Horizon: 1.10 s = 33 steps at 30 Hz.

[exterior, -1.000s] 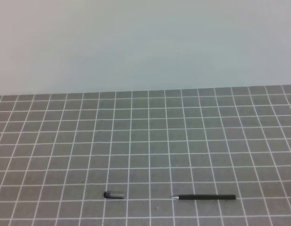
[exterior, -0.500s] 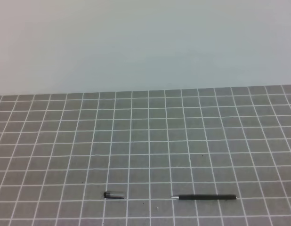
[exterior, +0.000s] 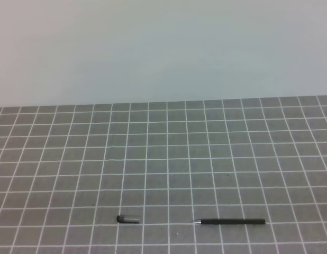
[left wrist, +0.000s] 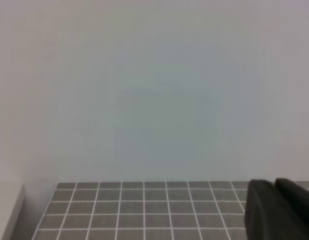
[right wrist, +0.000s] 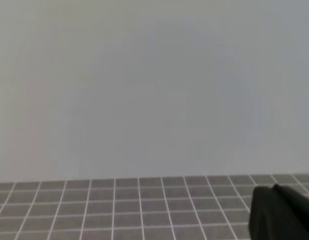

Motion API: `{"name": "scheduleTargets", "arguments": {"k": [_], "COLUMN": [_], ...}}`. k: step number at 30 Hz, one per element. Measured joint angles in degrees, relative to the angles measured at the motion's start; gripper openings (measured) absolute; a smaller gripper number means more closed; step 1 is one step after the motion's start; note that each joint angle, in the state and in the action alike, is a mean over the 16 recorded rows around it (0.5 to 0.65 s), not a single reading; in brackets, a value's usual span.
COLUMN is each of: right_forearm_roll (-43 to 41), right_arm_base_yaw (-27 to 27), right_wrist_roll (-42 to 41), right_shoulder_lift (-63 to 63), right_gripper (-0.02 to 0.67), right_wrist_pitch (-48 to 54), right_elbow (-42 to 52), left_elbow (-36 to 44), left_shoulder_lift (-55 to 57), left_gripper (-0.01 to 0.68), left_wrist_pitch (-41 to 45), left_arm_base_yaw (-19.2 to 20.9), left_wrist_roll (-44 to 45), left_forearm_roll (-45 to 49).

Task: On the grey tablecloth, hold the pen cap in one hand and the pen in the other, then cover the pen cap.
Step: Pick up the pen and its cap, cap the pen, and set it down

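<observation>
Exterior high view: the pen cap (exterior: 128,219) and the pen (exterior: 230,221) lie flat on the grey tablecloth (exterior: 163,159) near its front edge, well apart, roughly in line with each other. The cap is on the left, its dark rounded end pointing left. The pen is on the right, its silvery tip pointing left toward the cap. No arm enters this view.

Wrist views: the left gripper (left wrist: 282,210) and the right gripper (right wrist: 284,212) each appear only as a dark mass at the lower right corner of their own view, above the gridded cloth and facing the pale wall. The fingers of both are closed together and hold nothing; neither object shows in either wrist view.

Risks, as judged from this layout:
- Both objects are thin and lie flush on the cloth, so fingers descending slightly off line are likely to nudge or roll them instead of gripping them.
- The cap is very short. A grip that covers its open end would leave no room for the pen tip to enter.
- A pen held far from its tip may be hard to aim, and a small angular error between the two arms could make the tip miss the cap's mouth or push the cap out of its grip.
- Fingers pressing into the cloth may pinch fabric together with the object.

Comparison with the earlier exterior frames: cap and pen occupy the same grid squares, with the same orientation; no visible change.
</observation>
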Motion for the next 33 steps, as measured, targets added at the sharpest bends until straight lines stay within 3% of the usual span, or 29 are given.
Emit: {"name": "scheduleTargets", "arguments": {"k": [8,15,22,33], "right_forearm_roll": [3.2,9.5,13.0,11.3], "right_arm_base_yaw": [0.2,2.6,8.4,18.7], "right_wrist_roll": [-6.5,-19.2,-29.8,-40.1], "right_shoulder_lift": [5.5,17.3,33.1,59.9], "right_gripper": [0.003,0.003,0.003,0.003], "right_wrist_pitch": [23.2,39.2,50.7,62.4], "right_elbow": [-13.5,-24.1,-32.0,-42.9], "left_elbow": [1.2,1.4,1.4,1.5], "left_shoulder_lift": [0.0,0.6,3.3,7.1], "left_gripper": [-0.003,-0.003,-0.003,-0.003], "left_wrist_pitch": [-0.5,-0.1,0.1,0.1], "left_arm_base_yaw": [0.0,0.0,0.0,-0.2], "left_wrist_roll": [1.9,2.9,3.1,3.2], "left_forearm_roll": [-0.8,-1.7,-2.3,-3.6]}}
